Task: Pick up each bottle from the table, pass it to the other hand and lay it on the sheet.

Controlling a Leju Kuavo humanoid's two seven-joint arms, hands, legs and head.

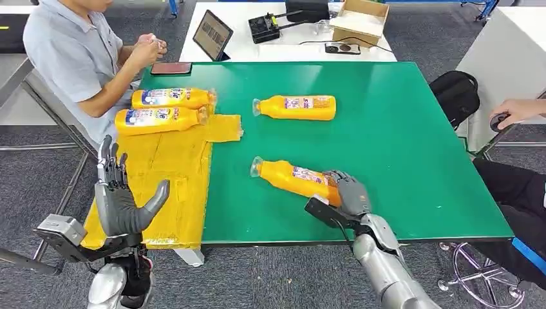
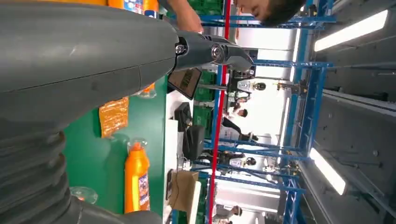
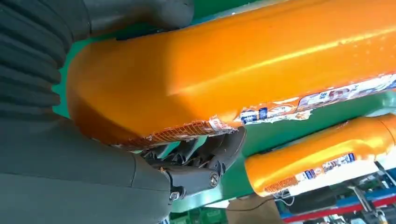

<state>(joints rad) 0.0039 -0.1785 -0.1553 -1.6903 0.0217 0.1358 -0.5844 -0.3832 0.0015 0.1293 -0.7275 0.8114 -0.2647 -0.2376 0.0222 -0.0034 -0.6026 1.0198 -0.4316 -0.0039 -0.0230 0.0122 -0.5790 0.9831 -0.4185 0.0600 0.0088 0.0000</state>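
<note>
An orange bottle (image 1: pixel 290 176) lies on the green table (image 1: pixel 399 148) near the front edge, neck pointing left. My right hand (image 1: pixel 348 192) grips its base end; in the right wrist view the fingers (image 3: pixel 205 158) curl under the bottle (image 3: pixel 233 70) with the thumb over it. A second bottle (image 1: pixel 299 107) lies further back on the table, also seen as the bottle (image 3: pixel 317 158) and the bottle (image 2: pixel 136 179). Two more bottles (image 1: pixel 170 98) (image 1: pixel 158 120) lie on the yellow sheet (image 1: pixel 174 174) at the left. My left hand (image 1: pixel 122 193) is raised over the sheet's front left, fingers spread, holding nothing.
A person (image 1: pixel 77 51) sits at the table's far left corner beside a phone (image 1: pixel 170 67). Behind the table stand a tablet (image 1: pixel 212 33) and a cardboard box (image 1: pixel 360 19). Another person's hand (image 1: pixel 515 111) is at the right, near a black bag (image 1: pixel 456 93).
</note>
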